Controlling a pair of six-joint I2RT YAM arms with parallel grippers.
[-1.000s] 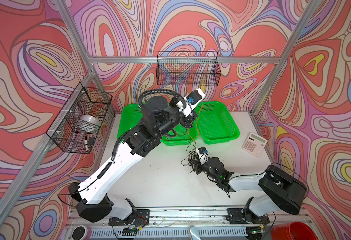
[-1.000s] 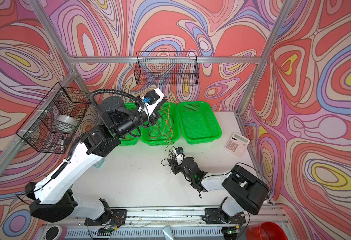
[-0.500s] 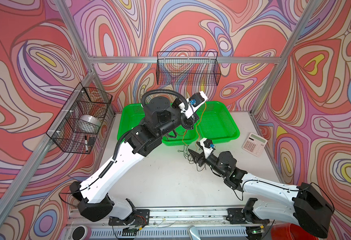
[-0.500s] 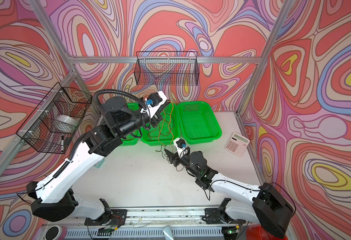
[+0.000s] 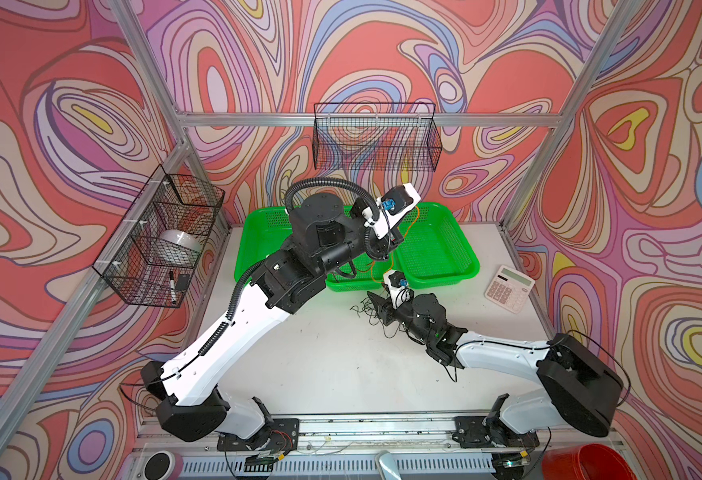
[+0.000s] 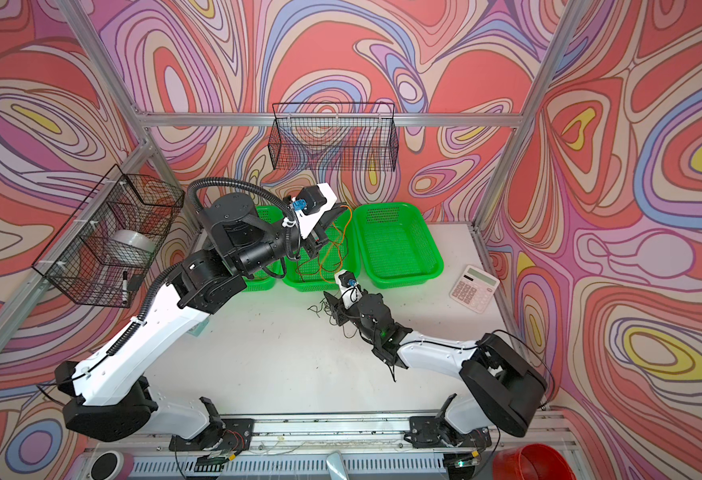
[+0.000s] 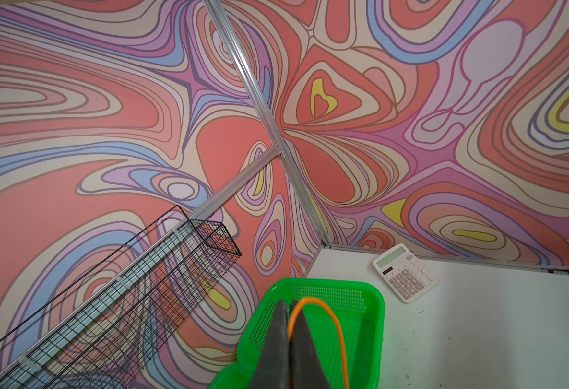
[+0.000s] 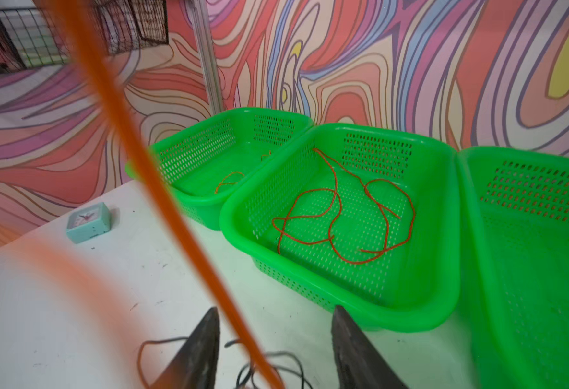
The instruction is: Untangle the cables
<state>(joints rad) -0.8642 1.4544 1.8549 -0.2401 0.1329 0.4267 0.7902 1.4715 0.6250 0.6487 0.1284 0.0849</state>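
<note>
Swirl-patterned walls enclose a white worktop [image 5: 332,365]. On the left wall a wire basket [image 5: 133,266] holds a white roll and a marker, and a second wire basket [image 5: 376,137] hangs on the back wall. Three green baskets stand side by side along the back of the worktop.

- **Left basket** [image 8: 188,141]: holds a short orange piece [image 8: 229,175].
- **Middle basket** [image 8: 239,198]: holds loose red cables [image 8: 336,188].
- **Right basket** [image 6: 403,205]: no cable can be made out in it.

The left end effector [image 7: 288,303] is raised over the baskets. Its fingers are clenched on the orange cable [image 8: 171,202], which loops out between them and hangs down toward the worktop. A small teal clock [image 8: 88,222] sits on the worktop in front of the left basket.

The right end effector [image 8: 276,308] is low over the worktop, just in front of the middle basket, with its jaws apart. The orange cable passes between them, close to one finger. Tangled black cables [image 6: 319,309] lie on the worktop beneath it.

A calculator [image 5: 509,289] lies near the right wall. A round red tub [image 5: 577,461] sits at the front right corner, off the worktop.
</note>
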